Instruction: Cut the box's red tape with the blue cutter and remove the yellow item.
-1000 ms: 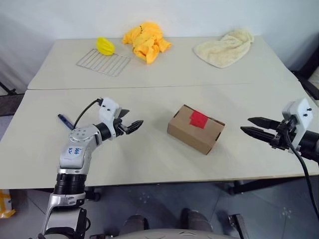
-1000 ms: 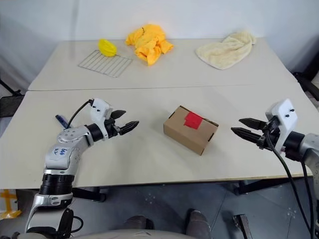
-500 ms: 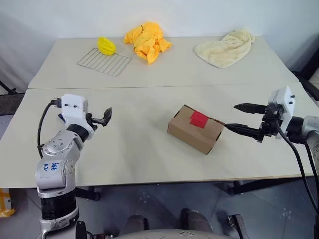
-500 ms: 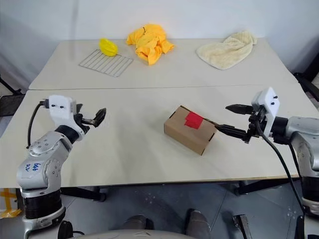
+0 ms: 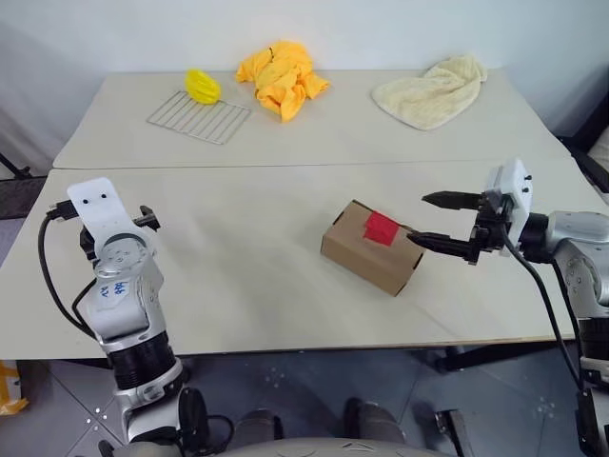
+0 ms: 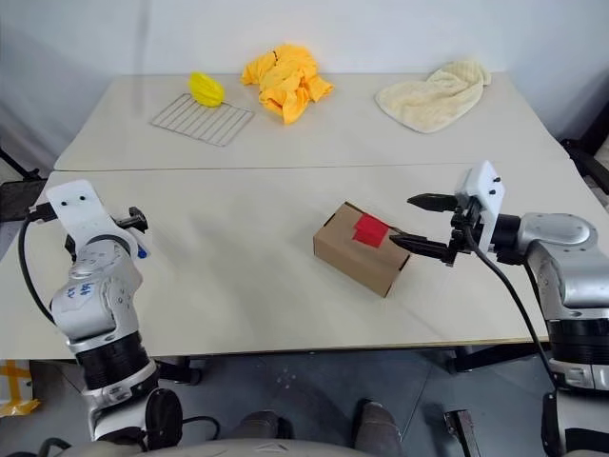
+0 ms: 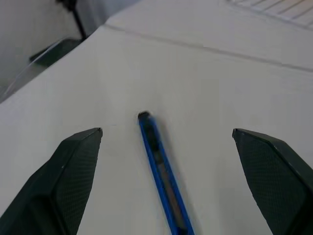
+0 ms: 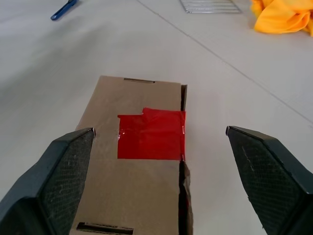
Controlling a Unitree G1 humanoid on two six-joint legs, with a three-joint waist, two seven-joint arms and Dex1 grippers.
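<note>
The brown box [image 5: 366, 255] lies at mid-table, shut, with the red tape [image 5: 381, 228] across its top seam. The yellow item is in plain view. My right gripper [image 5: 419, 218] is open at the box's right end and points along it. In the right wrist view the box [image 8: 132, 196] and the red tape [image 8: 150, 133] lie between the spread fingers [image 8: 63, 181]. The blue cutter [image 7: 159, 166] lies flat on the table near its left edge. My left gripper [image 7: 167, 131] is open just above it, one finger on each side. My left gripper [image 6: 133, 221] is largely hidden by its wrist.
At the back of the far table sit a wire rack [image 5: 198, 117] with a small yellow object [image 5: 201, 86], a crumpled yellow cloth [image 5: 281, 76] and a cream towel [image 5: 428, 90]. A seam [image 5: 285, 164] joins the two tables.
My left gripper has swung left, away from the box, over to the cutter. My right gripper has opened wide and moved left up to the box's right end.
</note>
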